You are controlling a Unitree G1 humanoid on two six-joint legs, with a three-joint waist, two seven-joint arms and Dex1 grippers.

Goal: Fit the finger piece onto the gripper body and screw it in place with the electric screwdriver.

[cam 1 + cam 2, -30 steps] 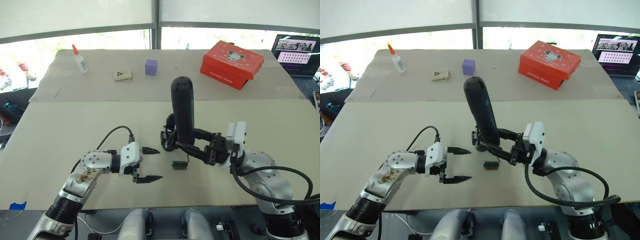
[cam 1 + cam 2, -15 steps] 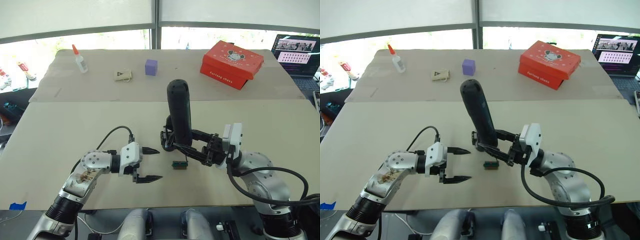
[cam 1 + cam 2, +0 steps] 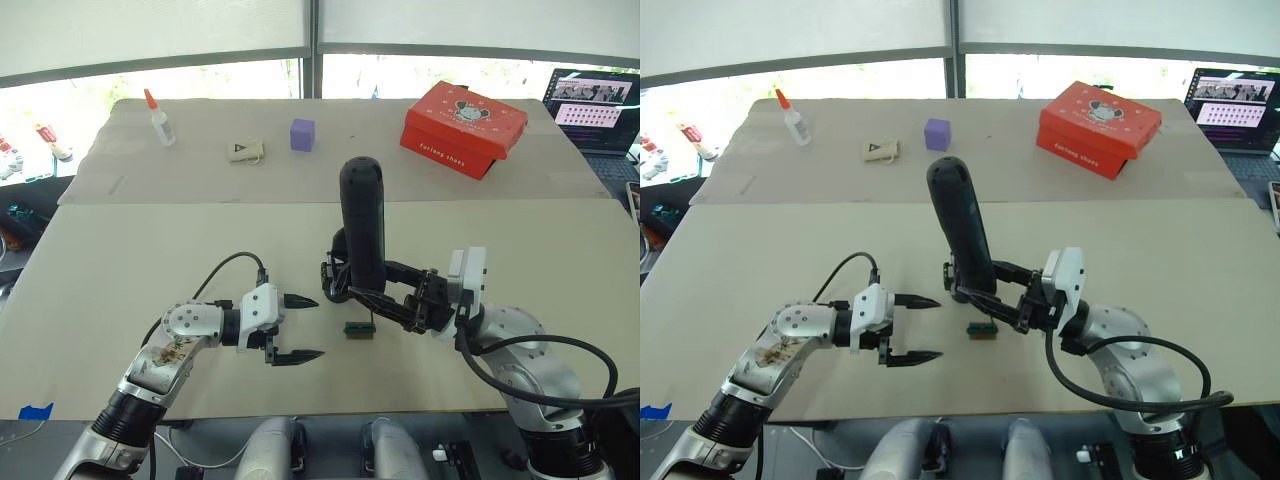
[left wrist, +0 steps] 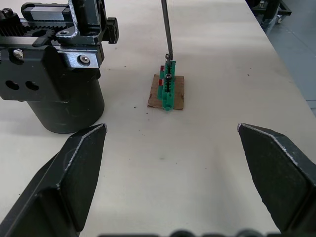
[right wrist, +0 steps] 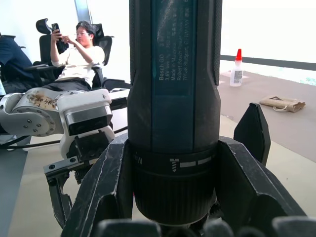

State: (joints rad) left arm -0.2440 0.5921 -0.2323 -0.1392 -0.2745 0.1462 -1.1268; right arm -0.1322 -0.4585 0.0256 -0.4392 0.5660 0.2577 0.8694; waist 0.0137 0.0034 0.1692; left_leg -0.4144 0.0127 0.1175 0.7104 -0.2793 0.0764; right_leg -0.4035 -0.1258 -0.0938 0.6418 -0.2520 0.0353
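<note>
The electric screwdriver (image 3: pixel 362 225) is standing nearly upright near the table's middle, the right gripper (image 3: pixel 385 301) clamping its lower end, its bit touching a small green block (image 4: pixel 168 89). The gripper body (image 4: pixel 54 74) is sitting just left of it. The left gripper (image 3: pixel 296 328) is hovering wide open, further left.

Bright daylight from the windows (image 3: pixel 230 78) behind, blown out to white there, soft faint shadows on the table (image 3: pixel 130 250), mild bowing at the head views' edges, near fingers (image 4: pixel 74 173) slightly soft in the left wrist view, background person (image 5: pixel 79 49) blurred
</note>
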